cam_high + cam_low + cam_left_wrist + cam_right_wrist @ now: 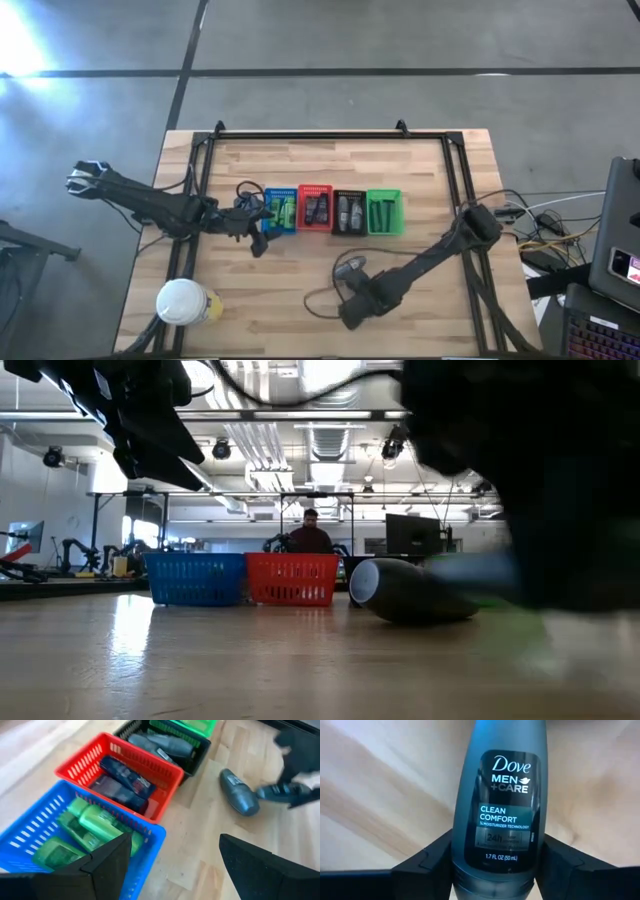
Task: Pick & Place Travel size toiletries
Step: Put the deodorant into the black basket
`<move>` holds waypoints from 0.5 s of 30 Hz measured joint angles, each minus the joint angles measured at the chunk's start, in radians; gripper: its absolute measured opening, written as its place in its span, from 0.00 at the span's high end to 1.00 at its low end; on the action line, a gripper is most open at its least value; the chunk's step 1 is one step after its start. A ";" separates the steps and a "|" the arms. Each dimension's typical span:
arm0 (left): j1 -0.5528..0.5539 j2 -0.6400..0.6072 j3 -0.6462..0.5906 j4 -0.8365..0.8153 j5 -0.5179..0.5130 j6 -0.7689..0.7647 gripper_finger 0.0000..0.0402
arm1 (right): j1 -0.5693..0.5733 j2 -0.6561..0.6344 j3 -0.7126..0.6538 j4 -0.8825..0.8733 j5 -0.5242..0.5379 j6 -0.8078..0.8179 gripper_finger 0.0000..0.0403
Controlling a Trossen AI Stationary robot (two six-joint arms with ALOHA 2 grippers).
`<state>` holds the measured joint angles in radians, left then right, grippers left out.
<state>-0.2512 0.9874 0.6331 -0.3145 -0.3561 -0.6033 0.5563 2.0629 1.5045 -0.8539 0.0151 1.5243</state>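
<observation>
A grey oval Dove tube [350, 267] is held above the table before the baskets, also in the low view [410, 592] and left wrist view [239, 794]. My right gripper [496, 865] is shut on it. My left gripper [175, 865] hangs open and empty above the table by the blue basket [278, 211], which holds bright green packets [95, 822]. The red basket [314, 208] holds dark purplish packets [122, 782]. Grey tubes [162, 742] lie in the black basket [348, 211]. My right gripper pinches the tube's end below the label's small print [495, 870], one finger [432, 860] on each side. The fingers point nearly straight down and straddle the tube. The tube is lifted off the wood [410, 615].
A green basket [383, 211] closes the row on the right. A large white-lidded cup [182, 301] stands near the table's near left corner. A dark frame [320, 136] runs around the work area, and cables [320, 300] lie by the right arm. A person [310, 535] sits beyond the table.
</observation>
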 joint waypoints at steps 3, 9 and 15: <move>0.000 0.000 0.000 0.000 0.035 0.000 0.24 | -0.007 -0.081 0.007 -0.001 0.082 0.047 0.50; -0.001 0.001 0.000 -0.001 0.052 -0.002 0.24 | -0.096 -0.268 0.006 -0.121 0.285 0.130 0.48; 0.000 0.002 0.000 0.000 0.050 0.029 0.24 | -0.341 -0.325 -0.026 -0.092 0.267 -0.041 0.47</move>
<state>-0.2516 0.9890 0.6331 -0.3147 -0.3063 -0.5742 0.2157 1.7382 1.4782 -0.9462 0.2825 1.4832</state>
